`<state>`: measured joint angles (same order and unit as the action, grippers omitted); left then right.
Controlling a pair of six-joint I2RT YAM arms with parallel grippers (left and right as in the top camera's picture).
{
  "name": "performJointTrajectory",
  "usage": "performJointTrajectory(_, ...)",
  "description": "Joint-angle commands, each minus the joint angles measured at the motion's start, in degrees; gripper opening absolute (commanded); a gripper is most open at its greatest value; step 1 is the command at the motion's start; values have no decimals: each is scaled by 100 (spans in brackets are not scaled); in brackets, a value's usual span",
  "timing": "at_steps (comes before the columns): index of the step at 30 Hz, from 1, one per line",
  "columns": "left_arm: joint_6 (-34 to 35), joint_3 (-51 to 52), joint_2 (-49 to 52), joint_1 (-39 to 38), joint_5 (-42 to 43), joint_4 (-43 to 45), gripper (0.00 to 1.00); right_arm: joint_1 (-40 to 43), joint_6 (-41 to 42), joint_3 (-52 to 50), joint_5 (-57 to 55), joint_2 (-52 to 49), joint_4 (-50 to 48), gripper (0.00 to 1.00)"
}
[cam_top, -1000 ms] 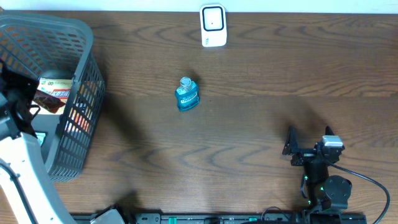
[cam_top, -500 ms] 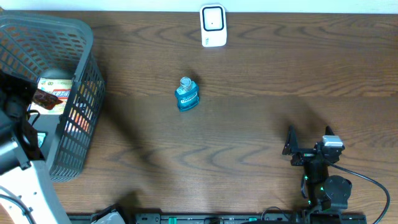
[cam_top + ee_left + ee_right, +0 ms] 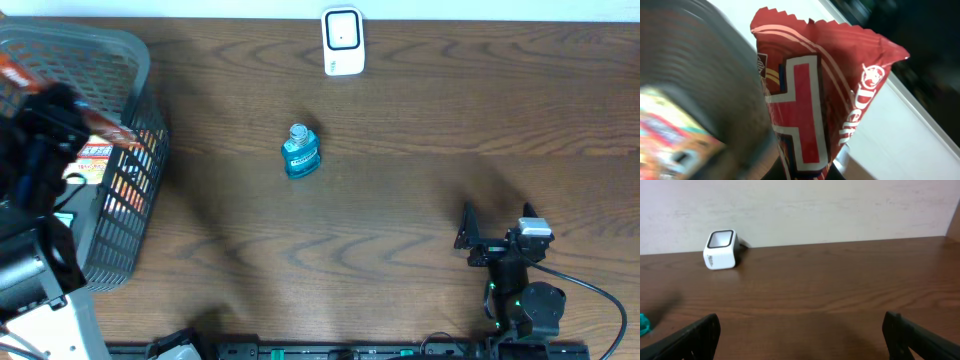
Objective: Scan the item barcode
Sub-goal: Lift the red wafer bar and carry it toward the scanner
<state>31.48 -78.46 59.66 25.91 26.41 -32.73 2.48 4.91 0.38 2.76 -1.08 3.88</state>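
Lifting clear of the basket [image 3: 120, 60], your left gripper [image 3: 68, 115] is now clamped on the red packet [image 3: 810, 100], raised above it; carry it to the scanner [image 3: 342, 42]. Right gripper [image 3: 497, 228] rests, jaws apart.

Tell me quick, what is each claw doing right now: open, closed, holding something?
Left gripper: shut on the red snack packet.
Right gripper: open, holding nothing.
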Motion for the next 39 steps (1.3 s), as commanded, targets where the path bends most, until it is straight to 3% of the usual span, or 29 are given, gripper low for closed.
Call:
performJointTrajectory(1, -238, -42, -24, -570, 1147, -50, 7, -33, -70, -7, -28, 4, 24, 99)
performJointTrajectory(6, -1222, -13, -7, -1941, 1064, -284, 7, -33, -70, -7, -28, 4, 24, 99)
performJointTrajectory(20, -2059, 127, 734, -5001, -485, -501, 7, -33, -70, -7, -28, 4, 24, 99)
performJointTrajectory(28, -2435, 127, 1462, -5866, -1088, -813, 7, -33, -70, -7, -28, 4, 24, 99)
performJointTrajectory(39, -2658, 127, 2422, -6229, -1108, -1064, 7, -33, -70, -7, -28, 4, 24, 99)
